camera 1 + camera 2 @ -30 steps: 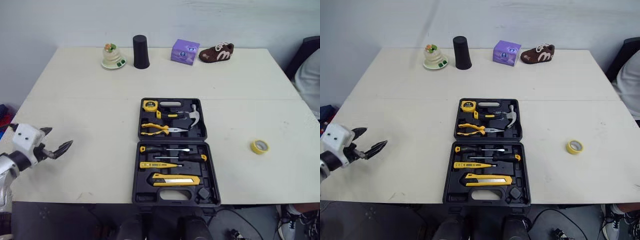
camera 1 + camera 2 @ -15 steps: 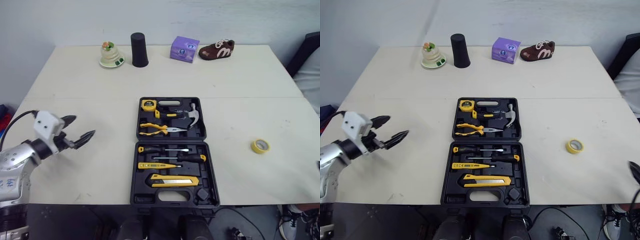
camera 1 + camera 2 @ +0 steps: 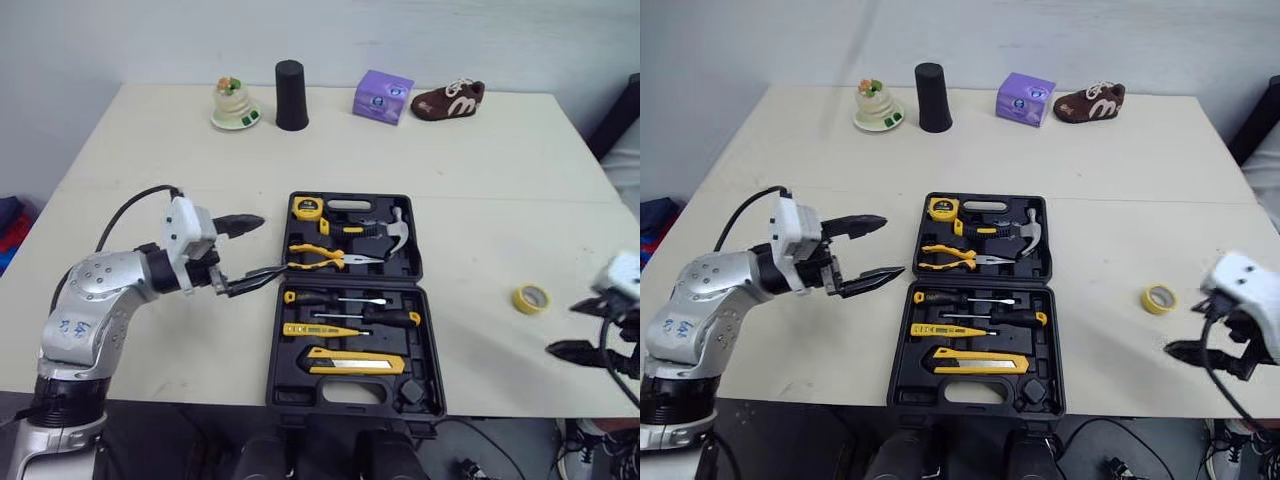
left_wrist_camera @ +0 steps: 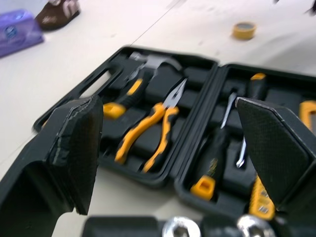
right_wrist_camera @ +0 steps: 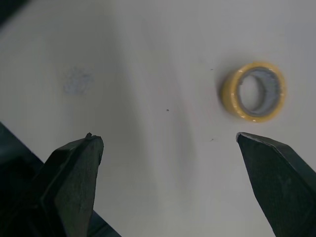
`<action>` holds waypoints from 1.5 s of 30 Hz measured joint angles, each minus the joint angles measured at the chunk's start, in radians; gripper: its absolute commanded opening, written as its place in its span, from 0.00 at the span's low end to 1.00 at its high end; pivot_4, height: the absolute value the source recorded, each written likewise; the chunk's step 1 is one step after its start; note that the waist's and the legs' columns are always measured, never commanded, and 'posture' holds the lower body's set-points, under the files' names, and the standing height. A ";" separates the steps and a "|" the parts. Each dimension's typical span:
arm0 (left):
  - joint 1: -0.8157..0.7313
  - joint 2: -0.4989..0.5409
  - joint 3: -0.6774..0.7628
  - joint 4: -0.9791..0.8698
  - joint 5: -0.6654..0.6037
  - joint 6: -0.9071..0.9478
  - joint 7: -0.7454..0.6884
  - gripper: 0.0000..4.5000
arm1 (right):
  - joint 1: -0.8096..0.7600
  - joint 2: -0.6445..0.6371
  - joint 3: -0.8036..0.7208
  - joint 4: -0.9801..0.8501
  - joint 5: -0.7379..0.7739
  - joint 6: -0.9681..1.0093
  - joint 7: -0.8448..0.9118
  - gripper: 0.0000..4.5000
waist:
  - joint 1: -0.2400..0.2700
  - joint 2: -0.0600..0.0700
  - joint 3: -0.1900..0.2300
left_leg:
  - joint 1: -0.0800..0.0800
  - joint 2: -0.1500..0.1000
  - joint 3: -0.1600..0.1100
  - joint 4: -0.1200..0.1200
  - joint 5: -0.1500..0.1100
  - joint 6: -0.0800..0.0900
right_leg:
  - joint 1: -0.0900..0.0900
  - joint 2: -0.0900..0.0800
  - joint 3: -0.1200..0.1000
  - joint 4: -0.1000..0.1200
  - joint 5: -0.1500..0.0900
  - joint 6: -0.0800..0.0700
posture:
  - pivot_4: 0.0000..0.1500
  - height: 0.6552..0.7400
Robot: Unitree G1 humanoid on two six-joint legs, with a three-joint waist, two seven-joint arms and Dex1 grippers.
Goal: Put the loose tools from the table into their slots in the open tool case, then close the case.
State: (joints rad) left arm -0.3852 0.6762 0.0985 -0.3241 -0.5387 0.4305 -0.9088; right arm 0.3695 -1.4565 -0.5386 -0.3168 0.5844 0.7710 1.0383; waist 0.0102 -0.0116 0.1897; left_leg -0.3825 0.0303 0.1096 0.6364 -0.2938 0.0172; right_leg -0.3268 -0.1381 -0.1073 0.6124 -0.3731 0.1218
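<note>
I'm holding my right gripper [image 3: 576, 328] wide open and empty near the yellow tape roll [image 3: 520, 298], which is lying flat on the table [image 3: 480, 170] slightly ahead and to its left, toward the tool case [image 3: 275, 340]; my left gripper [image 3: 272, 245], also spread and empty, is sitting across the case, so right is nearer.

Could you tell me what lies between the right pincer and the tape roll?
Only bare table separates right pincer from tape roll, per the right eye view.
</note>
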 measured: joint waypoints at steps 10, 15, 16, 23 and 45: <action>-0.029 -0.011 -0.073 -0.125 -0.111 0.129 -0.027 0.99 | -0.475 -0.034 0.477 0.237 -0.175 -0.107 0.137 1.00 | -0.001 0.003 0.006 | -0.009 0.000 -0.003 0.015 0.000 0.002 | -0.003 0.004 0.000 0.002 0.001 0.002 | 1.00 1.00; -0.010 -0.013 -0.079 -0.179 -0.127 0.160 -0.003 0.99 | -0.721 0.034 0.656 0.382 -0.320 -0.173 0.222 1.00 | -0.012 0.005 0.007 | -0.008 0.001 -0.004 0.015 0.001 0.000 | -0.003 0.005 0.000 0.004 0.001 0.002 | 1.00 1.00; -0.005 -0.012 -0.078 -0.192 -0.133 0.166 0.000 0.99 | -0.757 0.055 0.686 0.411 -0.346 -0.185 0.240 1.00 | -0.014 0.006 0.007 | -0.008 0.001 -0.003 0.015 0.001 0.000 | -0.003 0.005 0.000 0.004 0.001 0.002 | 1.00 1.00; 0.011 0.002 -0.072 -0.213 -0.161 0.194 0.004 0.99 | -0.868 0.139 0.784 0.514 -0.444 -0.205 0.328 1.00 | -0.011 0.008 0.009 | -0.008 0.001 -0.003 0.016 0.002 0.001 | -0.004 0.005 0.000 0.008 0.001 0.002 | 1.00 1.00; 0.077 0.007 -0.064 -0.224 -0.158 0.169 0.035 1.00 | -0.949 0.262 0.814 0.666 -0.604 -0.317 0.355 0.17 | -0.012 0.008 0.009 | -0.008 0.001 -0.003 0.018 0.002 0.001 | -0.004 0.005 0.000 0.009 0.001 0.002 | 1.00 1.00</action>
State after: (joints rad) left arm -0.3083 0.6832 0.0348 -0.5477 -0.6966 0.5997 -0.8737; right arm -0.5797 -1.1944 0.2749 0.3490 -0.0197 0.4537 1.3931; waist -0.0016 -0.0033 0.1985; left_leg -0.3905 0.0309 0.1063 0.6540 -0.2922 0.0180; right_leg -0.3307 -0.1329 -0.1073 0.6217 -0.3723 0.1233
